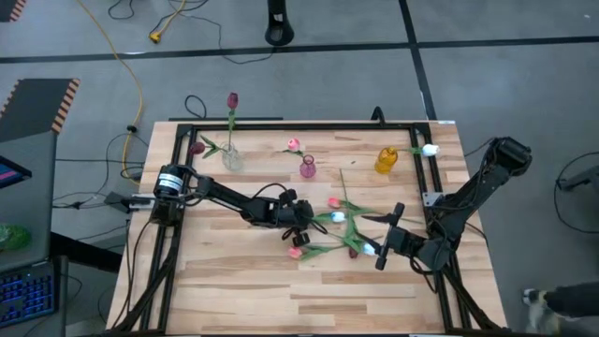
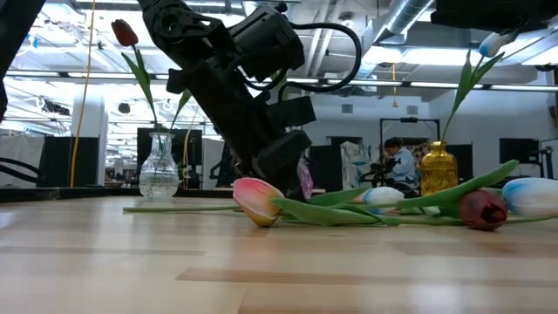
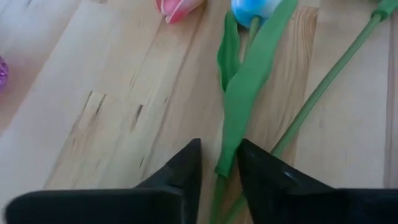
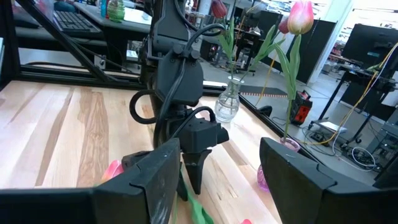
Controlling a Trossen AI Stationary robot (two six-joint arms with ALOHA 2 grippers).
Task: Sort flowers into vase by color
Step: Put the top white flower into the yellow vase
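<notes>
Left wrist view: the left claw (image 3: pixel 219 171) is pinching a white tulip's stem (image 3: pixel 217 193) on the worktop (image 3: pixel 93 112); next comes lifting. Right claw (image 4: pixel 217 180) waits open.

You are looking into a robotics lab or open workshop: a wooden table (image 1: pixel 281 281) is standing on a grey floor (image 1: pixel 524 84) with a yellow cable (image 1: pixel 131 75) trailing, while ceiling ducts (image 2: pixel 410 17) and a seated person (image 2: pixel 397 166) are showing behind

Bright, even light (background blurred).
</notes>
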